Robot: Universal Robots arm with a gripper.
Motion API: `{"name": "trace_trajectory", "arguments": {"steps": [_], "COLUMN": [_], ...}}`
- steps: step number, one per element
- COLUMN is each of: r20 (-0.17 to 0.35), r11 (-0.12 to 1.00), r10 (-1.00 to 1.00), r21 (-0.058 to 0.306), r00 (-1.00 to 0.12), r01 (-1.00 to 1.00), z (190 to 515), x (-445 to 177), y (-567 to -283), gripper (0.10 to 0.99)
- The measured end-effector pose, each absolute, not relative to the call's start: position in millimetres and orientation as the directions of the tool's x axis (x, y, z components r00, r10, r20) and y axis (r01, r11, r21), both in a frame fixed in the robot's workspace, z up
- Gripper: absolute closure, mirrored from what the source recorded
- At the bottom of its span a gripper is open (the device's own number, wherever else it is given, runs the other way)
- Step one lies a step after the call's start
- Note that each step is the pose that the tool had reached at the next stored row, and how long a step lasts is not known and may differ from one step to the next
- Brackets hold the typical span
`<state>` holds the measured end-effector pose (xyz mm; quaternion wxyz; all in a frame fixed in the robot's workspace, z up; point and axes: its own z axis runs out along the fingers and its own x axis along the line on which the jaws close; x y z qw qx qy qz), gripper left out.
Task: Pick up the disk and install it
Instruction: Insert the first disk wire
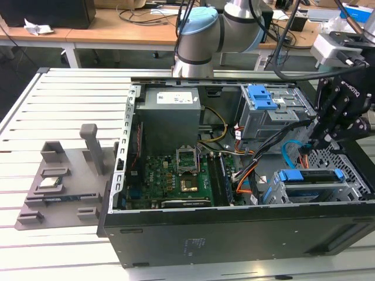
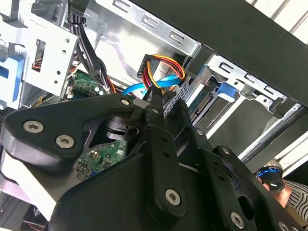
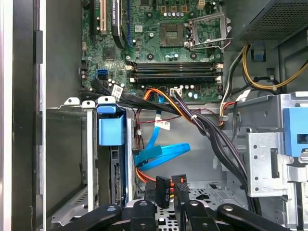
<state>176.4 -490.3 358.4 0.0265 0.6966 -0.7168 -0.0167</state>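
Disk (image 1: 310, 175) w/ blue rail in cage (image 1: 353, 188), ext. view; claw (image 1: 306, 156) near, width unclear.

The grey-and-blue jointed arm (image 1: 205, 29) reaches down on the exterior view's right, its black metal pincer (image 1: 312, 146) pointing downward.
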Motion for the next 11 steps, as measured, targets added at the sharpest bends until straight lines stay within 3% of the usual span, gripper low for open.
{"name": "trace_trajectory", "arguments": {"steps": [8,10,11], "r20": [0.037,0.039,0.04], "r11": [0.03,0.031,0.031], "r10": [-0.999,-0.999,-0.999], "r21": [0.06,0.06,0.06], "r00": [-0.028,-0.028,-0.028], "r01": [-0.998,-0.998,-0.998], "z": [356.3,356.3,356.3], "x": [176.3,176.3,176.3], "y": [-490.6,-490.6,-490.6], "gripper": [0.784,0.8,0.863]}}
